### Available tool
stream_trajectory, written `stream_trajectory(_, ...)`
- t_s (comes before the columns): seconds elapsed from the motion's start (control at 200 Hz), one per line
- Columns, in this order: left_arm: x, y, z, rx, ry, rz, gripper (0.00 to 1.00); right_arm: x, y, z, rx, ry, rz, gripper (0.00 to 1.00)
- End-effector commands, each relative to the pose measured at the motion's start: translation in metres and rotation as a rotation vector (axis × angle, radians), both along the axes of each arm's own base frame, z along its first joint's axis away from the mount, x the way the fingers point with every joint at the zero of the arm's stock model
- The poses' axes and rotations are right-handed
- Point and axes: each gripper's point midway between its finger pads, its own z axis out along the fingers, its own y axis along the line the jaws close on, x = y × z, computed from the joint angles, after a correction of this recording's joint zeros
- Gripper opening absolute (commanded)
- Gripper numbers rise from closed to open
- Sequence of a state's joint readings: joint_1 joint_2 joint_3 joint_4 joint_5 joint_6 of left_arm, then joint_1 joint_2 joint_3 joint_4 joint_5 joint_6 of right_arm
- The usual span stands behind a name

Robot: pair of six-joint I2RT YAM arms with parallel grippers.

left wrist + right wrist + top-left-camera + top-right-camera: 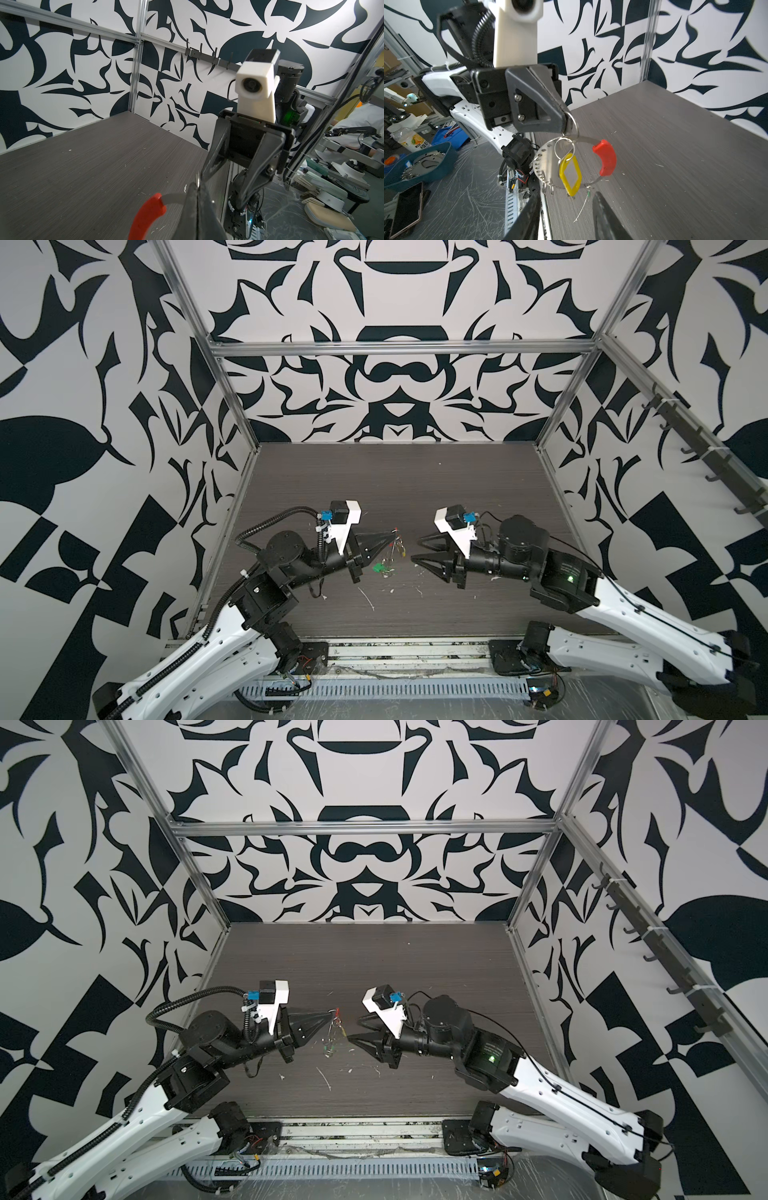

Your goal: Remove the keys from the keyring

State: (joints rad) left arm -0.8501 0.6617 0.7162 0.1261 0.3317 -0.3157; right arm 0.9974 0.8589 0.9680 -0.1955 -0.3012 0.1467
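Observation:
My left gripper (391, 536) (329, 1014) (197, 187) (565, 121) is shut on the keyring (545, 162) and holds it in the air above the table's middle. The loop hangs down from the fingertips, its red sleeve (605, 158) (148, 214) on one arc. The yellow key (572, 190) (402, 549) (343, 1029) dangles from a small ring inside the loop. The green key (378, 568) (329, 1051) hangs at the loop's low end, edge-on (589, 194) in the right wrist view. My right gripper (415, 548) (353, 1028) (566, 216) is open just right of the keys, holding nothing.
White scraps (368, 599) litter the dark wood table (457, 489). Aluminium frame posts and patterned walls enclose three sides. A hook rail (702, 448) runs along the right wall. Beyond the table's front edge lie a blue tray (425, 164) and a phone (406, 209).

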Motion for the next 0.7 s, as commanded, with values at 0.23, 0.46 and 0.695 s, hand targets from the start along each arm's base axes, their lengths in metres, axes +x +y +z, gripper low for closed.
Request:
stream_trajectory(0.23, -0.011, 0.004, 0.023, -0.045, -0.053, -0.04, 0.0, 0.012, 0.016, 0.051, 0.249, 0.026, 0.087, 0.41)
stream_trajectory(0.46, -0.012, 0.005, 0.023, -0.051, -0.056, -0.034, 0.0, 0.009, 0.022, 0.046, 0.268, 0.076, 0.162, 0.37)
stream_trajectory(0.695, -0.009, 0.005, 0.021, -0.052, -0.055, -0.023, 0.0, 0.005, 0.029, 0.036, 0.243, 0.117, 0.207, 0.3)
